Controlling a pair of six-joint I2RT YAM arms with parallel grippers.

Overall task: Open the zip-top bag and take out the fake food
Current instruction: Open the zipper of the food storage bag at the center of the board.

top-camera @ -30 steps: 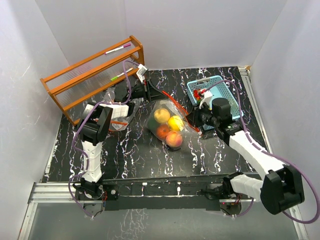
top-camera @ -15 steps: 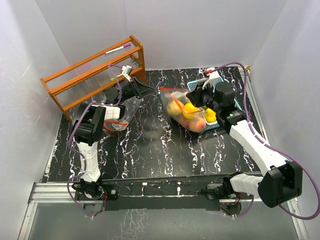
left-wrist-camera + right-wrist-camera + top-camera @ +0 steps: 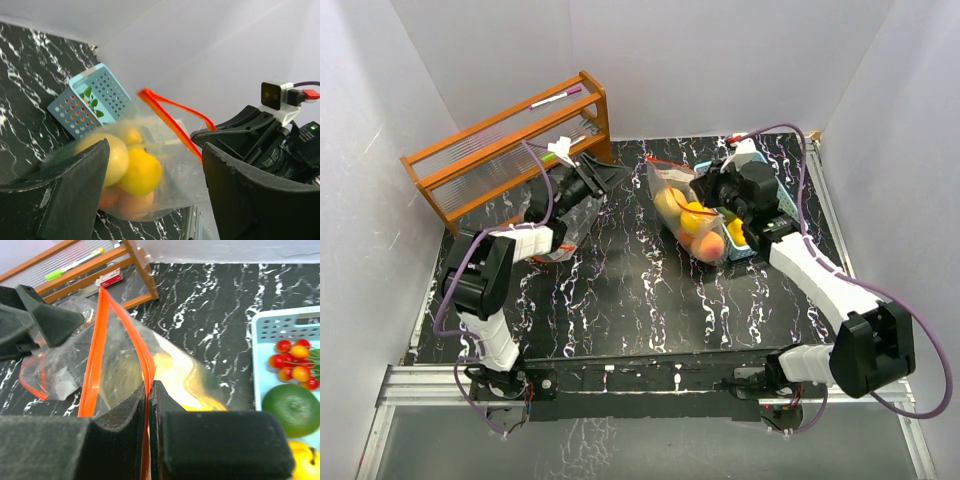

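Plastic fake food (image 3: 695, 220), at least three yellow, orange and peach pieces, sits inside one zip-top bag (image 3: 660, 182) held up beside the blue basket (image 3: 285, 322) at the surface's (image 3: 620, 290) far right. The right gripper's (image 3: 150, 395) jaws pinch its orange zip strip (image 3: 95, 355). The left gripper (image 3: 155, 155), closed a second ago, now stands wide open near the wooden rack (image 3: 500, 150), and the bag has moved rightward.
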